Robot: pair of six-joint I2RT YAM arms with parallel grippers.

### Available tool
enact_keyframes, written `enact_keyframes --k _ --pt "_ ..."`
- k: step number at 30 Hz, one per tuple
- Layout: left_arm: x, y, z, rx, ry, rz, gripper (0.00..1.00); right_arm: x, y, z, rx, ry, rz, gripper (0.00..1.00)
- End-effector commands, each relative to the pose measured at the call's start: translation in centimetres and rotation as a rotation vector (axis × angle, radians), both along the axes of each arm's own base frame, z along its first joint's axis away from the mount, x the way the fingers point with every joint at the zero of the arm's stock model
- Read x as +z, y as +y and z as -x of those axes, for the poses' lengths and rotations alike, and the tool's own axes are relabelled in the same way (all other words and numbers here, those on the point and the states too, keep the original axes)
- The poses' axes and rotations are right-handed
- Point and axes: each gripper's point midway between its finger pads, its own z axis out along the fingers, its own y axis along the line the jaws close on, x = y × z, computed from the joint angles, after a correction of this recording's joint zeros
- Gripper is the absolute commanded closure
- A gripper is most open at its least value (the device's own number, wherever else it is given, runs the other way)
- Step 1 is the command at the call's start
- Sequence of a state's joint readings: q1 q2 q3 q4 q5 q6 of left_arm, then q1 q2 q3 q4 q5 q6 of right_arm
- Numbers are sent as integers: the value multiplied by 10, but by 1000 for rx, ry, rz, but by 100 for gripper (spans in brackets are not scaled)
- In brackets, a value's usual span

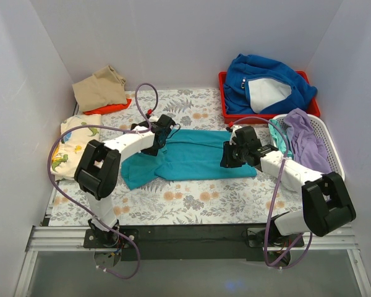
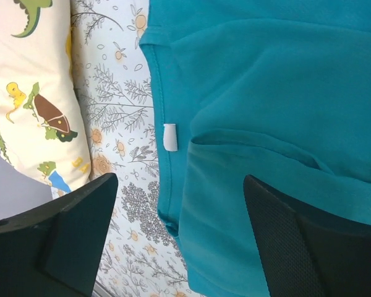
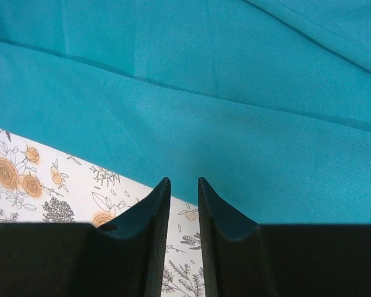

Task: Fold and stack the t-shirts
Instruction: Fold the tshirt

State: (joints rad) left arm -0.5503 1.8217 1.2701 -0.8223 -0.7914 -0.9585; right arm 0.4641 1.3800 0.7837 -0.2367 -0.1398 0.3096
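A teal t-shirt (image 1: 191, 162) (image 2: 266, 93) (image 3: 204, 93) lies partly folded in the middle of the floral table. My left gripper (image 1: 162, 131) (image 2: 180, 185) hovers over the shirt's left edge, open wide with nothing between its fingers. A small white tag (image 2: 170, 137) shows on that edge. My right gripper (image 1: 229, 156) (image 3: 183, 182) sits at the shirt's right near edge, its jaws a narrow gap apart with only tablecloth showing between them. A dinosaur-print t-shirt (image 1: 71, 145) (image 2: 31, 93) lies at the left. A tan t-shirt (image 1: 100, 88) rests on an orange one (image 1: 108, 108) at the back left.
A red bin (image 1: 226, 99) at the back right holds a thick blue fleece (image 1: 266, 83). Next to it a white basket (image 1: 334, 154) holds a lavender shirt (image 1: 306, 139) and a mint one (image 1: 278, 131). White walls close in three sides.
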Motion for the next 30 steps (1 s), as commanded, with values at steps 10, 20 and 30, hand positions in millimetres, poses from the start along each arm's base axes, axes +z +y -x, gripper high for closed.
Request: enact_keyframes --k 10,20,30 --pt "5 -59 38 71 2 545 16 16 -8 -23 -24 -112 46 67" --pt "-39 -57 84 189 41 675 16 -33 -23 -30 -52 -45 172 68" --pt "-29 4 74 146 30 272 14 -74 -85 -20 -107 64 492 68"
